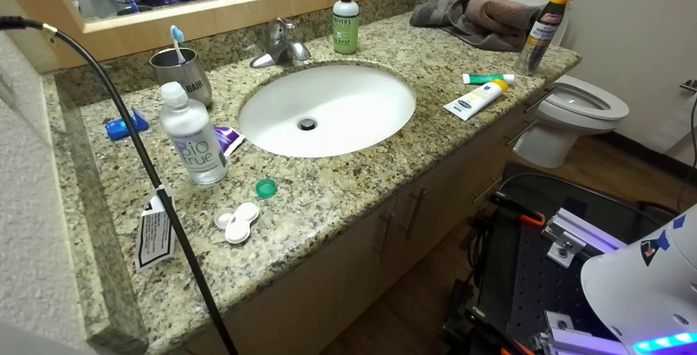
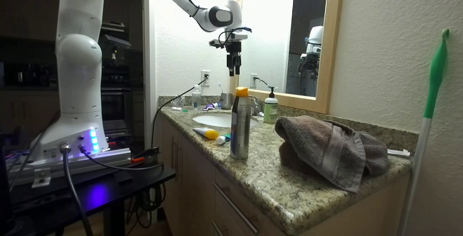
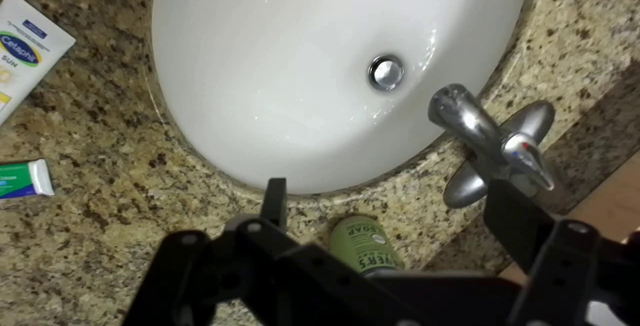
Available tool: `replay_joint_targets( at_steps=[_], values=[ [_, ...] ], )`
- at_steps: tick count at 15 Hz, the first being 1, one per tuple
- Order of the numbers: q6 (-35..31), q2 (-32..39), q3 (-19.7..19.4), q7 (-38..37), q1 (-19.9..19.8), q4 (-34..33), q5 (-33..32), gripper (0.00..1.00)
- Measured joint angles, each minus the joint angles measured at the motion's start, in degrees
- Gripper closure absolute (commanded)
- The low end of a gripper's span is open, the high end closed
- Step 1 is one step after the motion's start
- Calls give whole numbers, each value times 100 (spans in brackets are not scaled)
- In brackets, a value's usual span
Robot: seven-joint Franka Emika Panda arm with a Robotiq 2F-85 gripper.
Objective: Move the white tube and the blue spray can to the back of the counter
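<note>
The white tube has blue print and a yellow cap. It lies flat near the front edge of the counter, beside the sink; it also shows in an exterior view and at the left edge of the wrist view. The blue spray can stands upright near the front edge, with a yellow-orange cap and a silver and dark body; it also shows in an exterior view and is out of the wrist view. My gripper hangs high above the counter. In the wrist view, its fingers are apart with nothing held.
A green soap bottle stands behind the sink, near the chrome faucet and mirror. A small green tube lies beside the white tube. A grey-brown towel lies behind the can. A clear bottle and metal cup stand across the sink.
</note>
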State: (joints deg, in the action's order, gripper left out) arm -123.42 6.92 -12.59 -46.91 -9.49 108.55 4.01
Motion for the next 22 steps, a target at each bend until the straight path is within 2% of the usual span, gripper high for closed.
replay_joint_targets(
  at_steps=[4, 7, 11, 14, 22],
  values=[
    [0, -77, -410, -936, -146, 25, -953, 0],
    [212, -230, -642, -1281, -320, 257, -1494, 0],
    [855, -674, -674, -1197, -445, 1007, -1423, 0],
    [1039, -1043, -662, -1200, -446, 1399, -1210, 0],
    [1004, -1060, -644, -1309, -488, 1464, -1206, 0]
  ],
)
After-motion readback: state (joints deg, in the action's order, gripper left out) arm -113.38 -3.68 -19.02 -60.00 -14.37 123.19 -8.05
